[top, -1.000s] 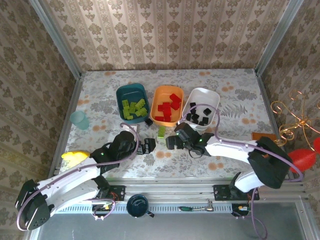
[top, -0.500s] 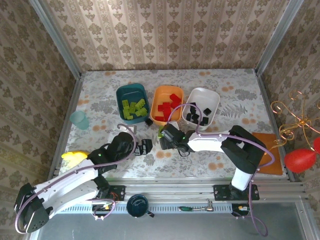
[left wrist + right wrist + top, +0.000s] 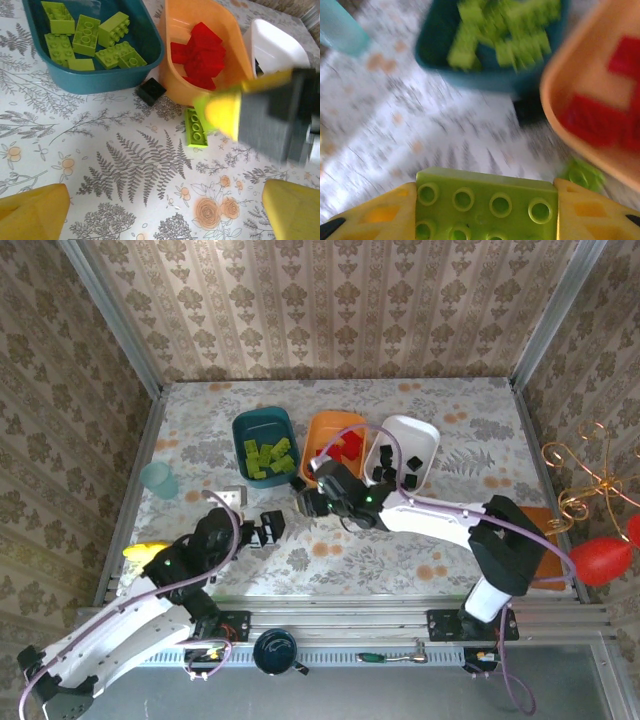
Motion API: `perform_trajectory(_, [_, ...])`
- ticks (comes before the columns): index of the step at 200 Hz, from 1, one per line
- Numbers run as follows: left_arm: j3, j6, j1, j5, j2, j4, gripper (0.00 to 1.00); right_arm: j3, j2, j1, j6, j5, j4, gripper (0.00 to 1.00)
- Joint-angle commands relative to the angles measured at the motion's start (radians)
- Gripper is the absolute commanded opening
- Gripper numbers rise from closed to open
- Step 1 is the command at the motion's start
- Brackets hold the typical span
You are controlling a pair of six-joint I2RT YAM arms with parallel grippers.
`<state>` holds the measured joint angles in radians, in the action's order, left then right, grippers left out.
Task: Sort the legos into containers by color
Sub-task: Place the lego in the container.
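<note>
Legos [image 3: 87, 35] are mostly inside three tubs at the middle of the table [image 3: 470, 405]. Green bricks [image 3: 266, 457] lie in the teal tub [image 3: 237, 440], red bricks [image 3: 345, 446] in the orange tub [image 3: 335, 417], and black bricks [image 3: 395, 473] in the white tub [image 3: 412, 433].

Two pieces are on the table. A single black brick [image 3: 151, 91] sits between the teal tub and the orange tub, close to both walls. A second green brick [image 3: 195, 127] lies flat just in front of the orange tub, studs up.

The right gripper [image 3: 306, 503] is closed on a lime brick [image 3: 485, 200]. In the right wrist view this brick sits between the two yellow fingers [image 3: 380, 215], studs toward the camera. The gripper is above the table just in front of the gap between the teal and orange tubs, near the single black brick. The wrist view is blurred.

The left gripper [image 3: 266, 529] is wide open and holds nothing. Its yellow fingertips [image 3: 30, 212] stand far apart at the lower corners of the left wrist view, over bare tablecloth. It is a little nearer to the arm bases than the right gripper, and to its left.
</note>
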<state>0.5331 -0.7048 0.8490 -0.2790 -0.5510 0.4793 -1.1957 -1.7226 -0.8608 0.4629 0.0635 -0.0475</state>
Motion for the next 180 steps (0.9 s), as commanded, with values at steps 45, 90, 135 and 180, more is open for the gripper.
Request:
perform_trajectory(45, [0.009, -0.009, -0.009, 0.000, 0.006, 0.078, 1.00, -0.596, -0.454, 0.105, 0.003, -0.160, -0.105, 0.58])
perform_trajectory(90, [-0.010, 0.009, -0.011, 0.012, -0.016, 0.064, 1.00, -0.690, -0.480, 0.134, 0.010, -0.207, -0.084, 0.87])
perform_trajectory(135, [-0.001, 0.059, -0.024, 0.064, -0.148, -0.056, 1.00, -0.286, -0.170, 0.146, 0.028, -0.142, 0.098, 0.90])
perform_trajectory(180, [0.127, 0.149, -0.017, 0.162, -0.538, -0.188, 0.87, 0.135, 0.152, 0.162, 0.052, -0.080, 0.186, 0.91])
